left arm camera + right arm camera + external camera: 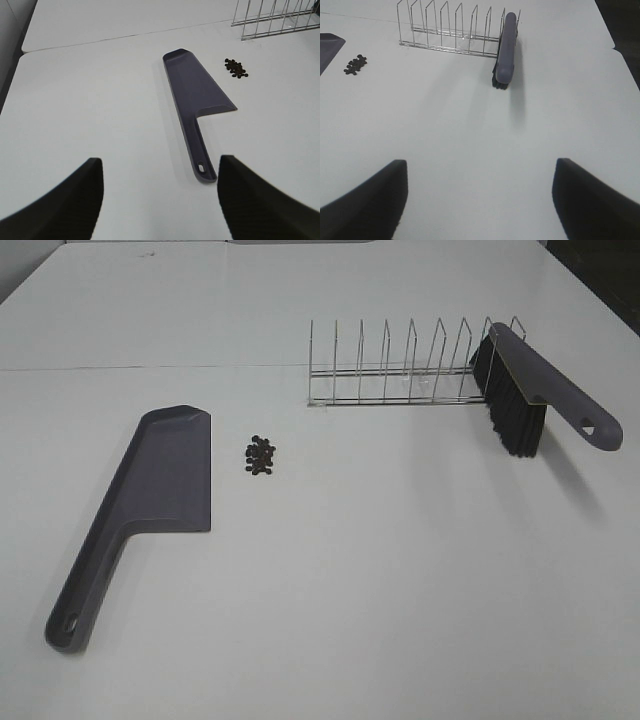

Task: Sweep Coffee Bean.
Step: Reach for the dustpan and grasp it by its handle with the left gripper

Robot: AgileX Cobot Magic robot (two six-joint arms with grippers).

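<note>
1. Left gripper (159,167): jaws spread wide, empty.
2. Right gripper (481,165): same, empty.
3. Dustpan (150,500): flat on table (400,590) (handle nearest).
4. Beans (261,455): small heap just beside dustpan, apart from rack.
5. Rack (400,370): wire; brush (520,390) propped at one end, bristles down.

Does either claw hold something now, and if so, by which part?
Nothing is held. Both claws are open and empty: the left claw is apart from the grey plastic dustpan, the right claw apart from the grey-handled black-bristle brush.
</note>
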